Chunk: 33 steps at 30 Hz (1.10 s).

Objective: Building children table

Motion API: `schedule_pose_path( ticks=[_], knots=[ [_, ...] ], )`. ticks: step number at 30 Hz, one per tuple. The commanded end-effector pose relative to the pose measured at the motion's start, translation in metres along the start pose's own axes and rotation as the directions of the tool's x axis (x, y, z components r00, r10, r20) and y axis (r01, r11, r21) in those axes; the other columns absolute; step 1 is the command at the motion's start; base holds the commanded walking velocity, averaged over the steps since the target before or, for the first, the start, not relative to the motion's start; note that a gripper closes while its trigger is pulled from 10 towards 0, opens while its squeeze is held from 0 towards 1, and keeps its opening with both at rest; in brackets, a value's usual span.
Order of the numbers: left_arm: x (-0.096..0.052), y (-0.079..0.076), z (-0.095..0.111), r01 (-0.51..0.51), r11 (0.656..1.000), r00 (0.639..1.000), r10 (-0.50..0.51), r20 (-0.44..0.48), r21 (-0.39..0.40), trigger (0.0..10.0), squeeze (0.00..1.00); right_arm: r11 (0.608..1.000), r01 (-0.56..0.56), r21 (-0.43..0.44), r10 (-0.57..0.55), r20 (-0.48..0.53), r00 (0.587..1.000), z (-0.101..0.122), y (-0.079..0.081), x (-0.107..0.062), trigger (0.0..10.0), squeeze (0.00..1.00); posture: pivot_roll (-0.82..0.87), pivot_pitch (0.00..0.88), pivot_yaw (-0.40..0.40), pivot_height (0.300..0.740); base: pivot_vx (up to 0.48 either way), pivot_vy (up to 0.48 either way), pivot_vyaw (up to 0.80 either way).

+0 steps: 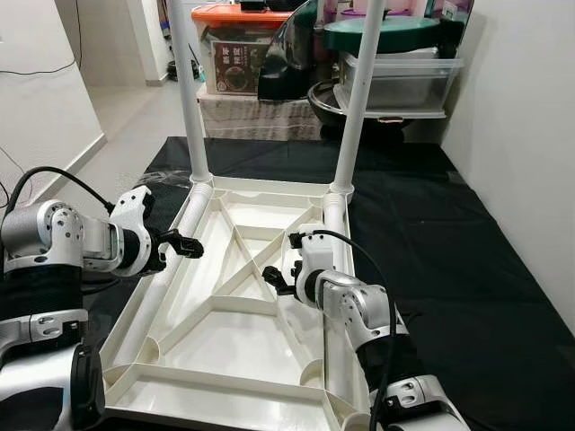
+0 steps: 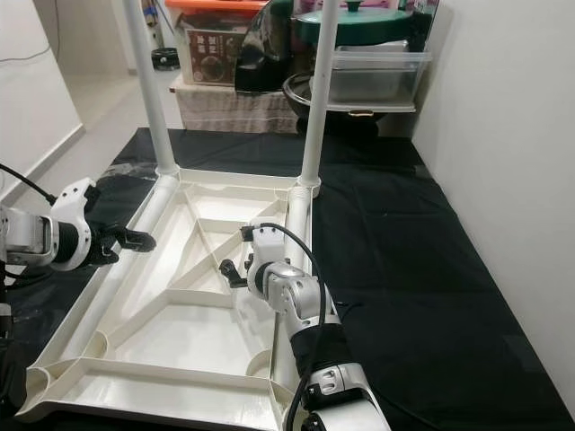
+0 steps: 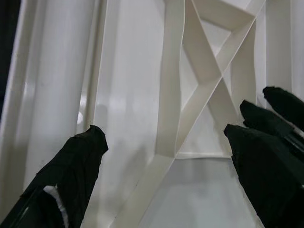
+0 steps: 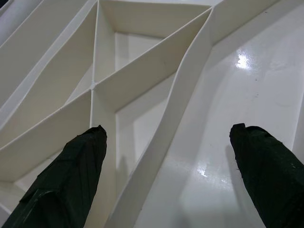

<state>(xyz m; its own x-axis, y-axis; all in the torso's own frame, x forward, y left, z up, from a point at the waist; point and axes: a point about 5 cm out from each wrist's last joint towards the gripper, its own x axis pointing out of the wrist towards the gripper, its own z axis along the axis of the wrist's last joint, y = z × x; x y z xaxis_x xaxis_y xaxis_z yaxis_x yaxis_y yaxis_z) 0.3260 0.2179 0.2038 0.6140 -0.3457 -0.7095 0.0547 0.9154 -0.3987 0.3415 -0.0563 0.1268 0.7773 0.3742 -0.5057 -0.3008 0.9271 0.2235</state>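
Note:
A white plastic tabletop lies upside down on a black mat, its crossing ribs facing up. Two white legs stand upright in the sockets at its far corners. My left gripper hovers open just inside the tabletop's left rail. In the left wrist view its fingers are spread above the ribs, with nothing between them. My right gripper is open low over the ribs near the right rail. The right wrist view has its fingers wide apart over a diagonal rib.
Behind the mat stand stacked storage boxes, a clear bin and a green-lidded pot. A white wall runs close along the right. Bare floor opens at the far left.

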Motion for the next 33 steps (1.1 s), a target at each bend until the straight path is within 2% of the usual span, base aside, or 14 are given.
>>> schedule_pose_path(
  ticks=[1,12,15,18,24,27,33],
  knots=[
    [0.003,0.003,-0.011,-0.012,1.0,0.997,0.012,-0.072,-0.003,10.0,0.0,1.0,-0.001,0.015,0.002,-0.012,1.0,-0.001,0.001,0.001,10.0,0.0,0.07,0.0,-0.011,0.74,0.0,0.0,0.0],
    [0.003,0.015,-0.017,-0.068,0.997,0.994,0.065,-0.088,-0.028,10.0,0.0,0.999,-0.016,0.036,0.018,-0.028,0.999,-0.003,0.004,0.003,10.0,0.0,0.09,0.0,-0.014,0.74,0.0,0.0,0.0],
    [0.0,0.018,-0.014,-0.094,0.995,0.993,0.092,-0.077,-0.031,10.0,0.0,0.999,-0.016,0.039,0.017,-0.029,0.999,-0.004,0.003,0.003,10.0,0.0,0.09,0.0,-0.014,0.74,0.0,0.0,0.0],
    [-0.009,0.03,-0.008,-0.168,0.984,0.984,0.165,-0.065,-0.05,10.0,0.0,0.999,-0.014,0.043,0.016,-0.032,0.999,-0.005,0.003,0.003,10.0,0.0,0.09,0.0,-0.013,0.74,0.0,0.0,0.0],
    [-0.012,0.037,-0.009,-0.197,0.978,0.979,0.192,-0.072,-0.068,10.0,0.0,0.999,-0.015,0.044,0.016,-0.035,0.999,-0.005,0.004,0.004,10.0,0.0,0.09,0.0,-0.013,0.74,0.0,0.0,0.0],
    [-0.005,0.042,-0.017,-0.207,0.975,0.975,0.199,-0.096,-0.079,10.0,0.0,0.999,-0.012,0.045,0.014,-0.038,0.999,-0.006,0.003,0.004,10.0,0.0,0.09,0.0,-0.015,0.74,0.0,0.0,0.0],
    [0.004,0.038,-0.024,-0.184,0.979,0.978,0.175,-0.113,-0.084,10.0,0.0,0.999,-0.008,0.043,0.01,-0.036,0.999,-0.005,0.002,0.004,10.0,0.0,0.08,0.0,-0.014,0.74,0.0,0.0,0.0]
  ],
)
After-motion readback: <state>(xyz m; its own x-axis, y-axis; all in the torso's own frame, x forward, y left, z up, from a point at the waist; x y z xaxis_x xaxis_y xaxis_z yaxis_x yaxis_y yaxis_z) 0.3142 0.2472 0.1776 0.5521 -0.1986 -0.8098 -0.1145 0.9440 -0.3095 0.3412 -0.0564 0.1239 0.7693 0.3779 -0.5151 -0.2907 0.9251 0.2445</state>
